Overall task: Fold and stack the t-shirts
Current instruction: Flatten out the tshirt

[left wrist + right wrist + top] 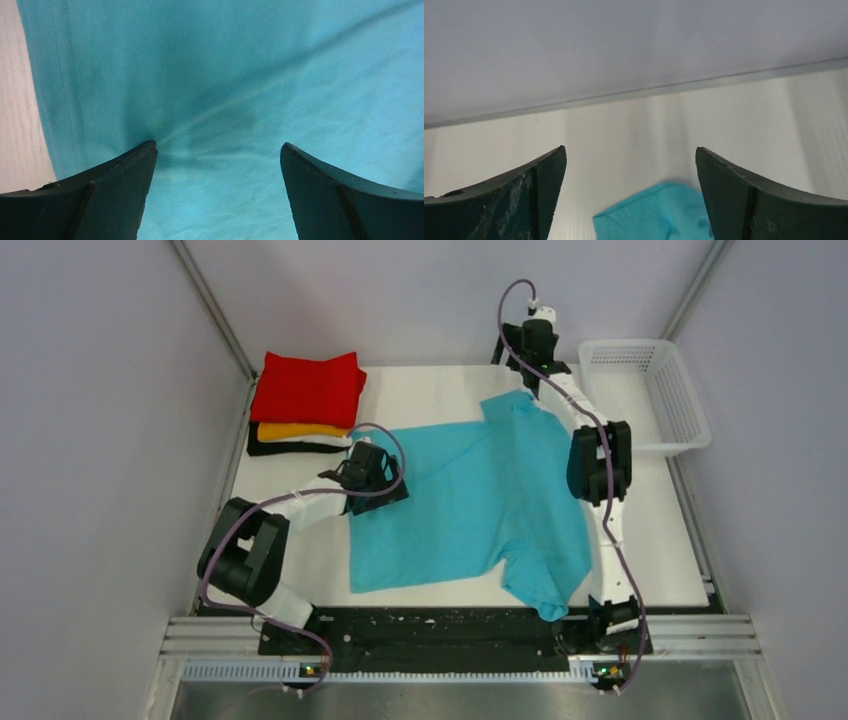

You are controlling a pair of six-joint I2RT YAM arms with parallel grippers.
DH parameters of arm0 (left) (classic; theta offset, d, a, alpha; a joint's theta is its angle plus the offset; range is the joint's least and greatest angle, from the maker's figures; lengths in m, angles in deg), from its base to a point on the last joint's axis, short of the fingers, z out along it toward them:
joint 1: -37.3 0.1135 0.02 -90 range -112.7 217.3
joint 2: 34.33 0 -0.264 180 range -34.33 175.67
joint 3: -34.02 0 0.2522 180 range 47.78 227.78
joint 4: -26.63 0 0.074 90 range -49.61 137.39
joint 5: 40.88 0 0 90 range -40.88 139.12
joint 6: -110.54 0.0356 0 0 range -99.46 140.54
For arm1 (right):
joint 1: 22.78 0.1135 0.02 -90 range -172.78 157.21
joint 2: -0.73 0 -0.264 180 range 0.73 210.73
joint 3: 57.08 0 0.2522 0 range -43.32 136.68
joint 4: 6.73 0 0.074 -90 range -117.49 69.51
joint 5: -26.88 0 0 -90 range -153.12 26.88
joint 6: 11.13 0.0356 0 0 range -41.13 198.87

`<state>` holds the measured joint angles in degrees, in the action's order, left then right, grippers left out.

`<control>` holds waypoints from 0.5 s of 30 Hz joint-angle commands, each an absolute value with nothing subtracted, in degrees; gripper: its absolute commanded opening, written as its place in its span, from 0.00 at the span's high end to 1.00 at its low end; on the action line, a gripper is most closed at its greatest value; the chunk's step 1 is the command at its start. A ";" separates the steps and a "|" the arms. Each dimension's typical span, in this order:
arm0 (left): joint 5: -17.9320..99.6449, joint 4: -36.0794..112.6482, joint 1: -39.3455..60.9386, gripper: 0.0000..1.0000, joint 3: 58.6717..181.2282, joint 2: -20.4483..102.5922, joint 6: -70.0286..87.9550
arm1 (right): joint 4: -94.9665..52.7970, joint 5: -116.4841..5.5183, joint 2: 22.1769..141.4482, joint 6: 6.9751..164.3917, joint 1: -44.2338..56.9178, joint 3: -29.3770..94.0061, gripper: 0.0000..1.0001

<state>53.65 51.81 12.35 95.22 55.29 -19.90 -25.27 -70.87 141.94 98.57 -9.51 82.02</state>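
You have the turquoise t-shirt (pixel 470 505) spread flat in the middle of the white table (pixel 670 540). Its hem lies toward the left and its shoulders toward the right. One sleeve points to the far side and the other reaches the near edge.

Your left gripper (pixel 375 475) sits over the far end of the hem, its jaws wide apart with nothing clamped between them. In the left wrist view both fingers (pixel 115 192) stand over the cloth just inside the stitched hem. A crease runs off the left fingertip, so it seems to press on the fabric, though you cannot be sure of contact from this angle.

Your right gripper (pixel 533 332) is at the far edge of the table, beyond the far sleeve. It is also spread wide and holds nothing. Its wrist view shows bare table between the fingers, with a turquoise corner of the sleeve just below them. The right arm (pixel 598 465) stretches over the right side of the shirt.

In the far left corner you have the folded stack. The red shirt (pixel 308 388) is on top, then the orange shirt (pixel 298 430), the white shirt (pixel 322 441) and the black shirt (pixel 268 447) at the bottom. The stack lies near the left gripper. The white mesh basket (pixel 692 405) stands in the far right corner, well apart from the stack.
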 commanded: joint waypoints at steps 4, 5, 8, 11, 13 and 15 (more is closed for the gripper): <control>55.58 58.92 12.60 0.01 94.97 50.60 -18.65 | -40.33 -73.58 120.45 94.06 -9.66 65.29 0.01; 55.70 59.26 12.65 0.01 95.56 49.55 -18.36 | -40.45 -71.73 116.78 94.57 -9.62 58.17 0.01; 56.93 60.57 12.63 0.01 98.16 48.55 -17.97 | -39.55 -71.03 105.27 97.42 -9.43 41.51 0.01; 57.71 60.23 12.60 0.01 101.36 50.35 -16.81 | -36.37 -71.06 95.62 100.02 -9.44 26.22 0.01; 58.86 60.26 12.69 0.01 103.86 53.52 -16.09 | -34.13 -69.91 91.30 100.51 -9.48 18.91 0.01; 60.06 61.43 12.76 0.01 107.04 57.79 -16.43 | -33.53 -69.96 88.74 100.88 -9.43 14.25 0.01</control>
<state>56.89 61.05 12.46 100.95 52.10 -17.81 -36.85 -71.07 94.07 98.62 -9.51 21.87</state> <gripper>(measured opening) 0.987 0.985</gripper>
